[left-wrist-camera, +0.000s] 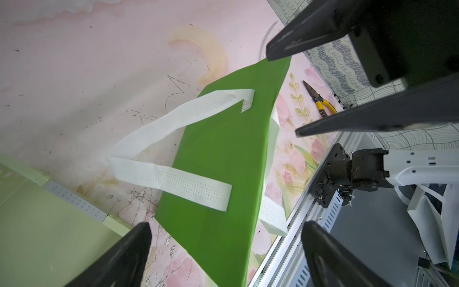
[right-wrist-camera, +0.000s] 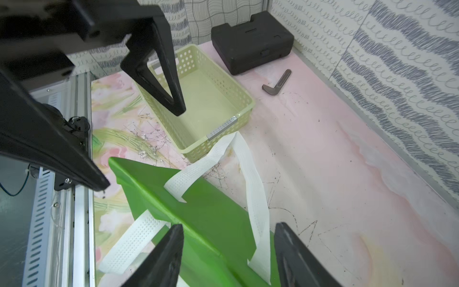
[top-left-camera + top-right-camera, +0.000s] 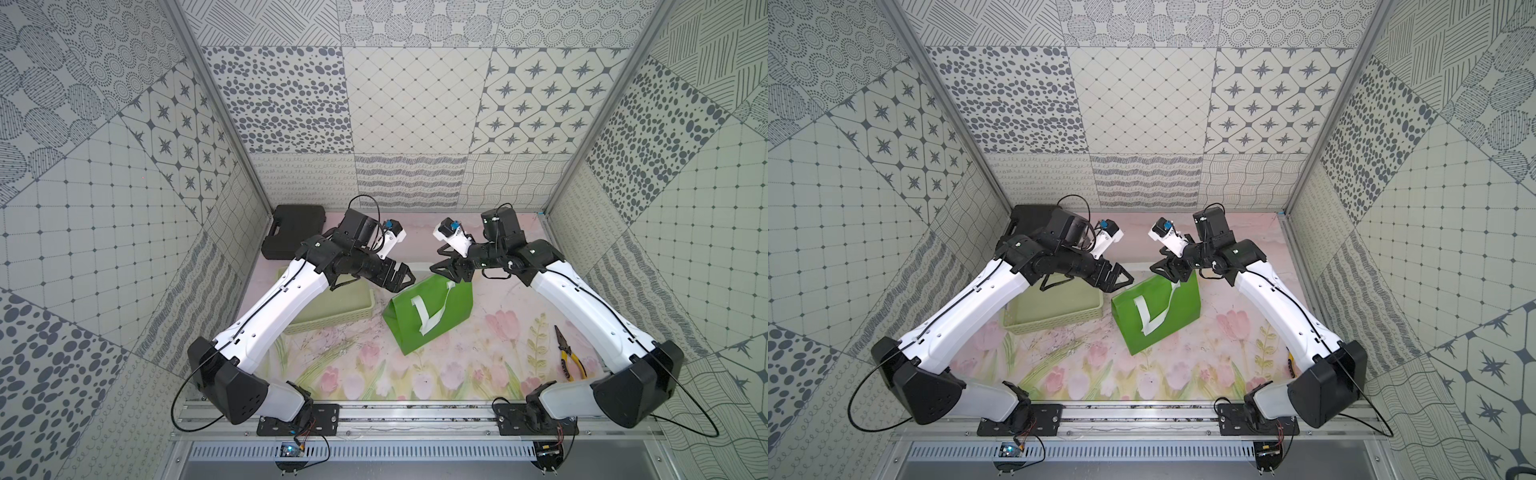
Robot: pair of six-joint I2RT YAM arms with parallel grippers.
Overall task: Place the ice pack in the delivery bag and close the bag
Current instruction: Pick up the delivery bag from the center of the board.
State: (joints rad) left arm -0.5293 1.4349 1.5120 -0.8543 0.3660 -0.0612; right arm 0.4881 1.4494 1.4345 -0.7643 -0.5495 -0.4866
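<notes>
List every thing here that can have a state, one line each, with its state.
delivery bag, standing up on the table
ice pack, not in sight
left gripper, jaws open, empty
right gripper, jaws open at the bag's edge
basket, upright, nothing seen inside
black case, shut
pliers, shut, lying flat

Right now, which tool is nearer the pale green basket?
Left. The left tool hangs above the corner of the basket beside the delivery bag; the right tool is across from it, over the bag's far edge.
</notes>
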